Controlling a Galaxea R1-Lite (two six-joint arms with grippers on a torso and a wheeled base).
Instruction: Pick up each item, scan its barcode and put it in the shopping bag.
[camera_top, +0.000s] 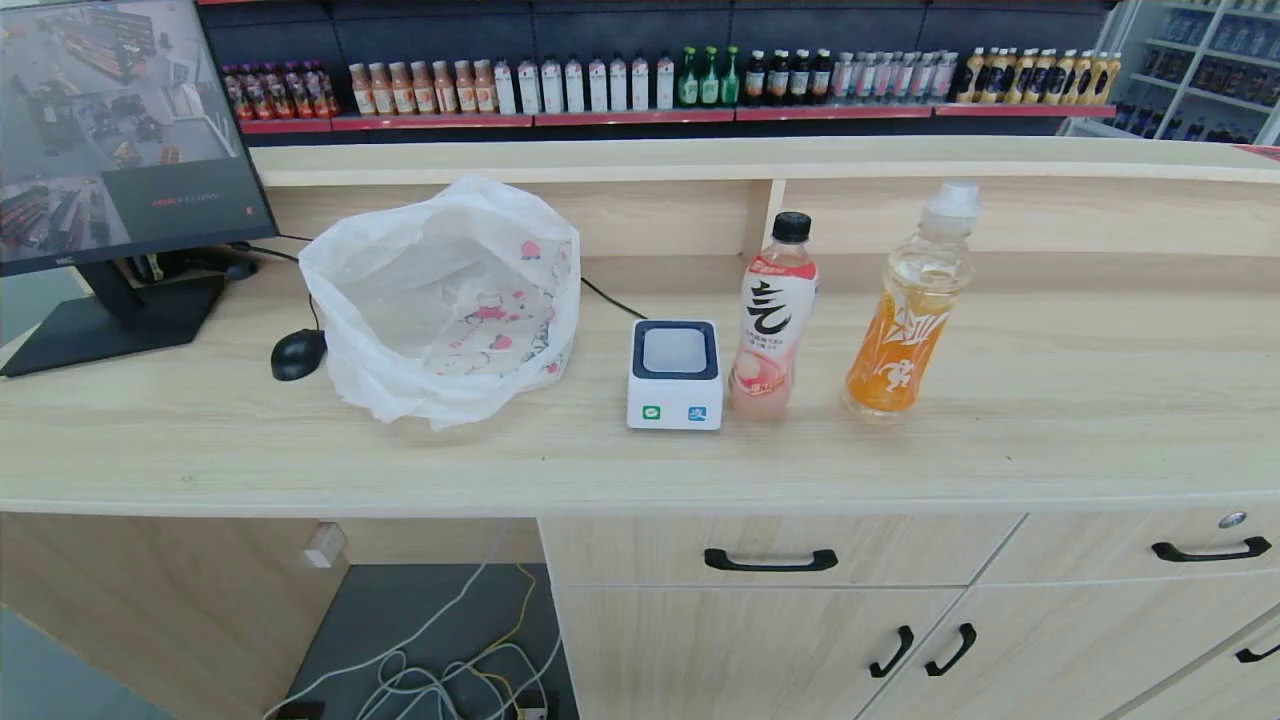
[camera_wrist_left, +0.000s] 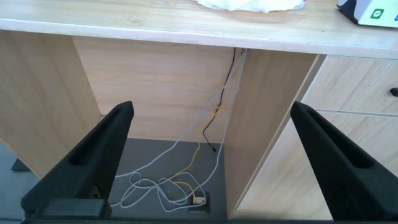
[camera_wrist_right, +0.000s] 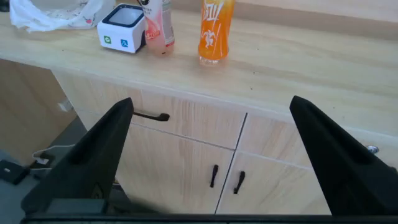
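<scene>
Shop shelves of drinks run behind the wooden worktop (camera_top: 1050, 420). Near its middle stands a white scanner (camera_top: 675, 375), with a pink drink bottle (camera_top: 772, 320) just beside it and an orange drink bottle (camera_top: 905, 320) farther toward the right edge. The open plastic shopping bag (camera_top: 440, 300) sits on the scanner's left-edge side.

Both bottles look filled, so I judge them fairly heavy, stiff and slippery. I would take each around its labelled body. The bag looks thin and floppy.

My left tool (camera_wrist_left: 208, 115) is held out in front of the front edge, fingers wide apart, holding nothing. My right tool (camera_wrist_right: 211, 106) is equally spread and empty, before the drawers (camera_wrist_right: 186, 134).
</scene>
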